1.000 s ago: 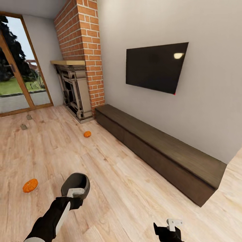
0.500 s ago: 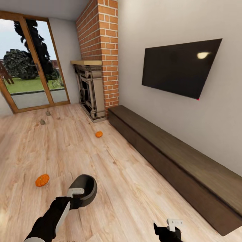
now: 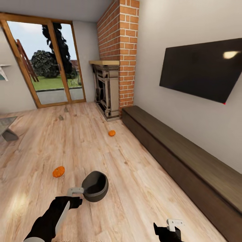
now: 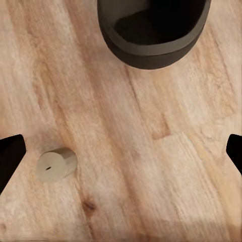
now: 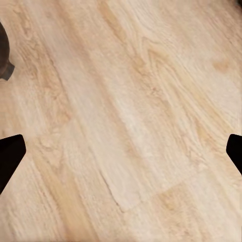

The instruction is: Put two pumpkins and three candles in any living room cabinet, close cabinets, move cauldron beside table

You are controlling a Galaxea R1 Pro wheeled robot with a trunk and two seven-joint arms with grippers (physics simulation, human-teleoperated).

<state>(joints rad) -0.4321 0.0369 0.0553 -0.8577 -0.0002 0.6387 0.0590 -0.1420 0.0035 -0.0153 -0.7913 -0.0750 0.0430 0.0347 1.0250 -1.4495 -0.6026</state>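
Observation:
The dark round cauldron (image 3: 95,186) stands on the wood floor just beyond my left gripper (image 3: 76,199), which is open and holds nothing. In the left wrist view the cauldron (image 4: 154,30) lies ahead of the wide-apart fingers, and one candle (image 4: 56,165) stands upright near one fingertip (image 4: 10,161). One pumpkin (image 3: 58,171) sits to the left of the cauldron, another pumpkin (image 3: 112,133) near the fireplace. Two candles (image 3: 61,117) (image 3: 66,109) stand far off by the glass door. The long dark cabinet (image 3: 174,151) runs along the right wall, its fronts shut. My right gripper (image 3: 168,231) is open over bare floor (image 5: 131,116).
A stone-coloured fireplace (image 3: 107,90) with a brick chimney (image 3: 121,50) stands at the cabinet's far end. A television (image 3: 201,72) hangs above the cabinet. The table's corner (image 3: 7,127) shows at the left edge. A glass door (image 3: 50,64) closes the far wall.
The camera has turned left, so the room has shifted right in the picture and the table's corner has come into view. Both arms hold the same pose.

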